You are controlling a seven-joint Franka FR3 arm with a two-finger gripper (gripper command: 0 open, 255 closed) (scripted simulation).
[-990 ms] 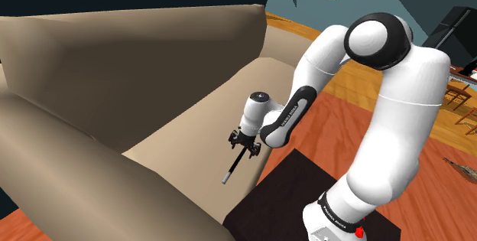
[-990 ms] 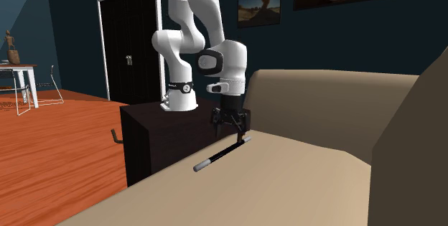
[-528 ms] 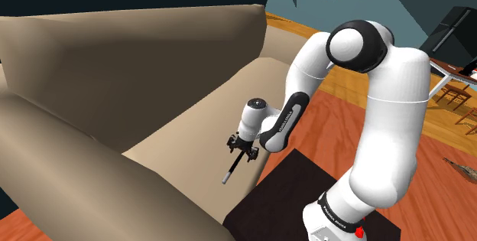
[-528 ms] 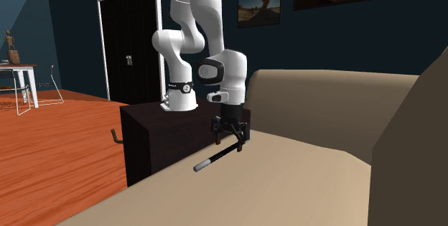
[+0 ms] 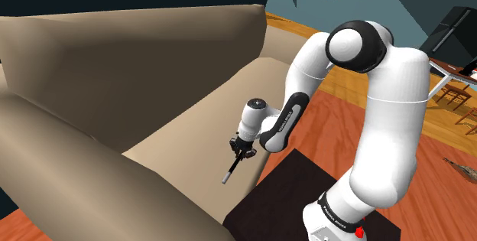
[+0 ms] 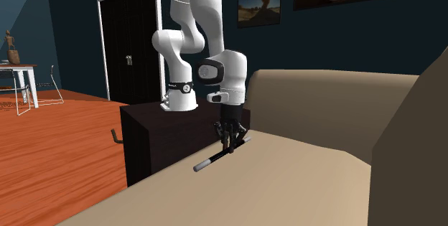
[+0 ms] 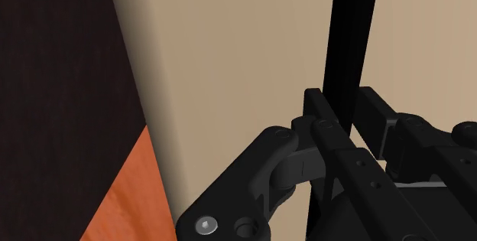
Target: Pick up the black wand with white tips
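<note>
The black wand (image 5: 232, 167) with pale tips lies on the tan sofa seat (image 5: 191, 125) close to its front edge. My gripper (image 5: 242, 150) points straight down onto the wand's upper half, fingers shut around it. In the second exterior view the wand (image 6: 210, 161) still rests slanted on the cushion, with the gripper (image 6: 230, 146) clasping it near its middle. In the wrist view the wand (image 7: 352, 40) runs as a black bar away from the gripper (image 7: 348, 121), pinched between the two fingers.
The sofa's back (image 5: 130, 56) and thick armrest (image 5: 69, 178) enclose the seat. The dark stand (image 5: 306, 193) butts against the sofa's front. Beyond it lie an orange wooden floor (image 6: 57, 138), black double doors (image 6: 133, 38) and a small white table (image 6: 18, 74).
The arm came down onto the wand. Then the fingers, spread wide before, closed on it. The wand has not moved.
</note>
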